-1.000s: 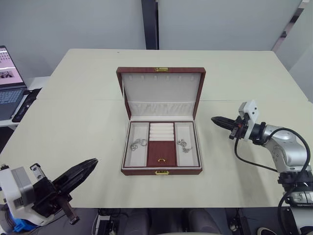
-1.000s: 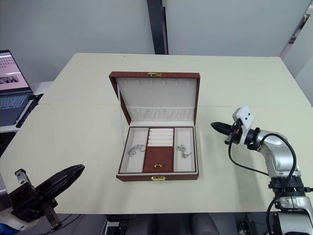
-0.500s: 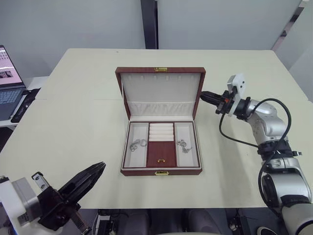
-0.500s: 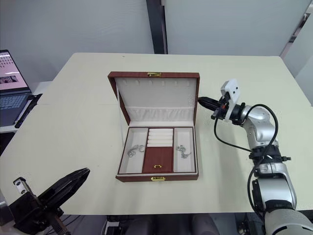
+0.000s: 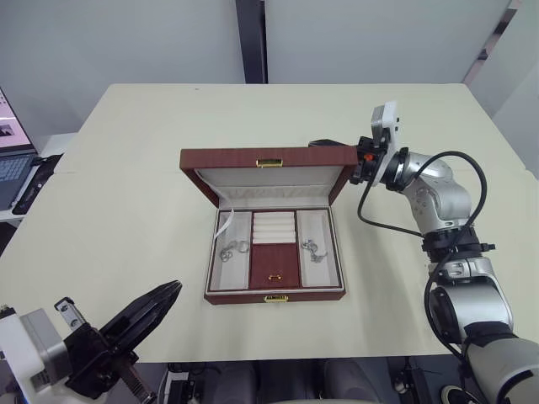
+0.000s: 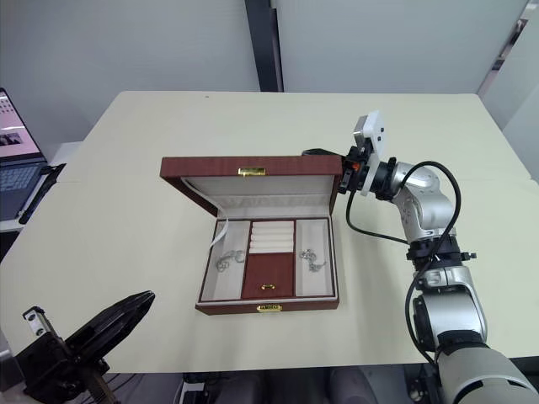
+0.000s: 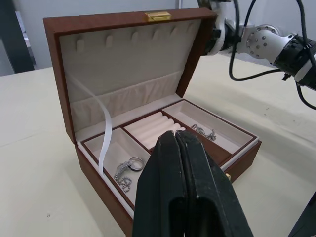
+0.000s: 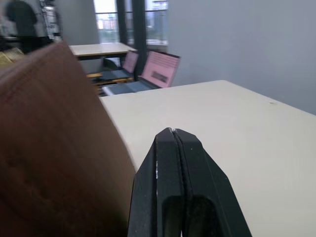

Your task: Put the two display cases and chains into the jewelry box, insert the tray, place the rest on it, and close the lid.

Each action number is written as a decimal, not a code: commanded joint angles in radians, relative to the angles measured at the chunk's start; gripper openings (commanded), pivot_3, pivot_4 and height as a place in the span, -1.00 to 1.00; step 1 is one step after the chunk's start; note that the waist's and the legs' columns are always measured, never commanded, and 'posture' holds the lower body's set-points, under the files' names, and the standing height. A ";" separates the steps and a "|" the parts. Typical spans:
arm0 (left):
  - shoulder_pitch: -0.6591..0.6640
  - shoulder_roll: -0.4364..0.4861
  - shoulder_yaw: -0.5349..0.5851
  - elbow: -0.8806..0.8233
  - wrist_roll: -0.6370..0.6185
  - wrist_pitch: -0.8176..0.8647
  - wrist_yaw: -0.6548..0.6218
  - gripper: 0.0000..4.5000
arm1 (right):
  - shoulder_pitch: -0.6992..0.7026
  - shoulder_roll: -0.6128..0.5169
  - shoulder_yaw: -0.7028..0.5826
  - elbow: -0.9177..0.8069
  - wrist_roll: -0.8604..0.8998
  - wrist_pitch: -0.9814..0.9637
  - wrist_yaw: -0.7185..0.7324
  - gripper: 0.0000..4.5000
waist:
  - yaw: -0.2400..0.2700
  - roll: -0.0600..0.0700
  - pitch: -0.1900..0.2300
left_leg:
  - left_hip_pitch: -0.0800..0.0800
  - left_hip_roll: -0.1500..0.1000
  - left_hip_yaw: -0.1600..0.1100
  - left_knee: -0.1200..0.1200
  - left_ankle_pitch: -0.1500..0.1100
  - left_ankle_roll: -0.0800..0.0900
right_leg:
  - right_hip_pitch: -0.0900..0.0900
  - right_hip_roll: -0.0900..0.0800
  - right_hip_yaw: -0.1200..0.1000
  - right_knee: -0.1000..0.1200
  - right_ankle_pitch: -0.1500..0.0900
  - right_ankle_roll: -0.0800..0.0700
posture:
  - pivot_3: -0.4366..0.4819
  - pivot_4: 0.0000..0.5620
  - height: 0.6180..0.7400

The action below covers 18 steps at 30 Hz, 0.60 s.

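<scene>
One stiff hinged lid (image 5: 268, 159), frame centre: right gripper (image 5: 324, 145) (fingers clenched, empty) behind its top edge; push there.

Jewelry box (image 5: 274, 295) reddish-brown wood, gold clasp (image 5: 269, 162); cream lining, silver chains (image 5: 232, 249). Table (image 5: 126, 210) pale cream. 2 grippers black: left gripper (image 5: 165, 295), right gripper (image 6: 310, 153).
</scene>
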 commanded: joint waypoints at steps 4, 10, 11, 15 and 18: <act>0.023 0.000 0.006 0.017 -0.012 -0.022 -0.011 -1.00 | 0.045 -0.063 -0.009 -0.171 0.067 0.103 0.029 -0.99 | -0.002 0.000 0.000 | 0.000 0.000 0.000 0.000 0.000 0.000 | 0.000 0.000 0.000 0.001 0.000 0.000 | -0.05 -0.47 1.00; 0.002 0.044 0.018 0.056 -0.028 0.032 0.036 -1.00 | 0.053 -0.086 -0.020 -0.141 0.036 0.065 0.007 -0.99 | -0.003 0.000 0.000 | 0.002 0.000 0.000 0.000 0.000 0.000 | 0.000 0.001 0.000 0.002 0.000 -0.001 | -0.05 -0.47 1.00; -0.005 0.060 0.020 0.061 -0.029 0.049 0.052 -1.00 | 0.057 -0.089 -0.024 -0.139 0.037 0.064 0.000 -0.99 | -0.003 0.000 0.000 | 0.002 0.000 0.000 0.000 0.000 0.000 | 0.000 0.001 0.000 0.002 0.000 -0.001 | -0.05 -0.47 1.00; -0.082 0.126 0.035 0.114 -0.016 0.110 0.136 -0.83 | 0.095 -0.119 -0.031 -0.123 0.013 0.035 -0.023 -0.82 | 0.000 0.000 0.000 | 0.001 0.000 0.000 0.000 0.000 0.000 | 0.000 0.001 0.000 0.001 0.000 -0.001 | -0.05 -0.47 1.00; -0.176 0.182 0.033 0.205 0.001 0.141 0.154 -0.48 | 0.162 -0.169 -0.046 -0.113 0.000 0.016 -0.016 -0.52 | 0.010 0.000 0.000 | 0.001 0.000 -0.001 0.000 0.000 0.000 | 0.001 0.001 -0.001 0.001 0.000 -0.001 | -0.05 -0.47 1.00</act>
